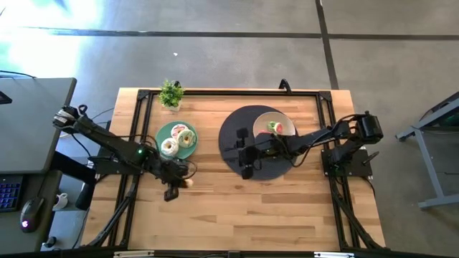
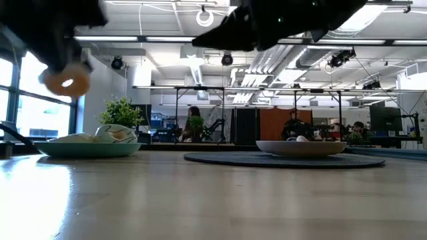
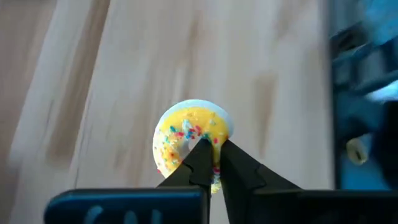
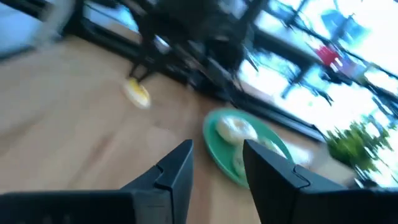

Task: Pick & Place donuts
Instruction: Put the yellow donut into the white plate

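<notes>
High view: the left pincer [image 1: 174, 188] holds a yellow donut [image 1: 188, 183] above the surface [image 1: 237, 215], near the green plate [image 1: 163, 131] bearing three donuts [image 1: 177, 139].

Low view: it hangs clear of the wood.

Left wrist view: the fingers [image 3: 198, 163] nip its ring; likely light, rigid, slick, so the ring wall suits gripping.

Right wrist view: the right pincer [image 4: 216, 165] is part open, empty.

We look straight down on the whole bench [image 1: 237, 208] from overhead; level across it at bench height; each wrist camera rides close behind its fingers. The green plate [image 1: 163, 134] shows in three views
</notes>
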